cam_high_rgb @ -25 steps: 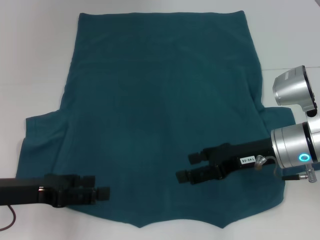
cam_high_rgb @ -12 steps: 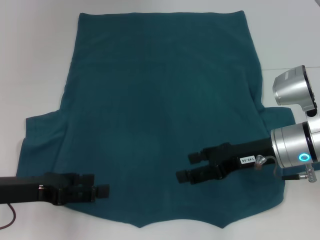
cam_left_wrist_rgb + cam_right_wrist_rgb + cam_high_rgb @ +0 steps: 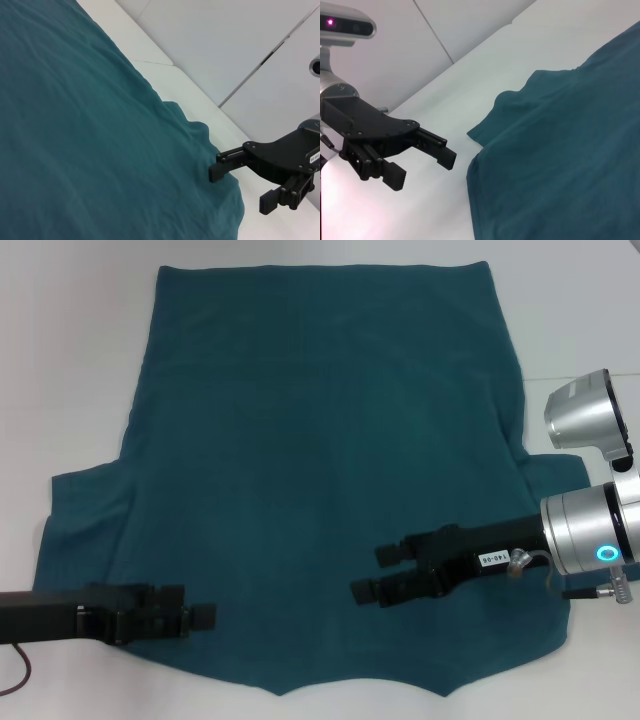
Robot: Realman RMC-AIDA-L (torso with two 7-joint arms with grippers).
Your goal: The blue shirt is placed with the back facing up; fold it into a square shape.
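Hovering low over the near end of the blue shirt (image 3: 320, 480), I have both arms out above it. It lies flat on the white desk (image 3: 60, 360), plain side up, its long axis running straight away from me: the straight edge is far ahead of both grippers, the sleeves spread to either side, and the scalloped near edge sits just behind my fingertips.

My left gripper (image 3: 195, 617) is at the near left part of the cloth, pointing inward toward the middle, jaws apart and holding nothing. The left sleeve lies just ahead of it and outward. My right gripper (image 3: 375, 574) sits over the near middle-right, also pointing inward, jaws apart and empty; the right sleeve is behind its wrist, out toward my right side.

What matters for the fold, as I judge it, is that each sleeve lies outward of its own gripper, so each arm would have to draw back outward to reach it. The left is the closer of the two to its sleeve.
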